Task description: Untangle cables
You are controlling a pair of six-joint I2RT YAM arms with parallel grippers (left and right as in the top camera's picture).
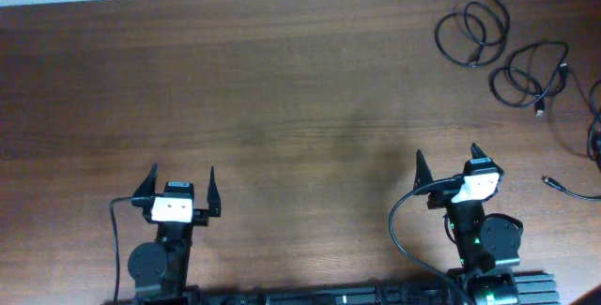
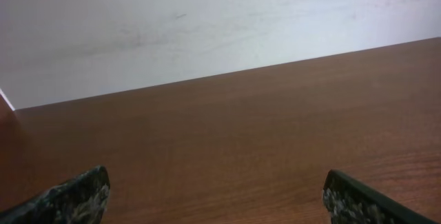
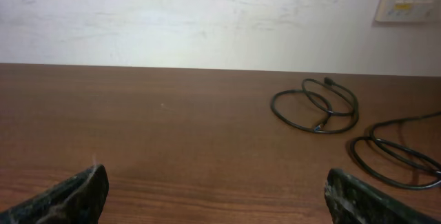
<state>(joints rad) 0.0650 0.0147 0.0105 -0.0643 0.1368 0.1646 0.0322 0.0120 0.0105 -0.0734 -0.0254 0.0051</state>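
- Both end effectors, your left end effector [image 1: 181,190] and right end effector [image 1: 448,168], are sitting spread wide, gripping nothing, at the near edge.
- Your cables [image 1: 474,33] are lying coiled on the counter [image 1: 282,99] at the far right, well apart from both.

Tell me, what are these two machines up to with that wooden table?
Nothing is being handled yet. Two robot arms sit at the near edge of the wooden table, the left gripper and right gripper both with fingers spread wide and empty. The black cables they are meant to untangle lie in loose coils at the far right corner, one coil beside another, well away from both arms, closer to the right one.
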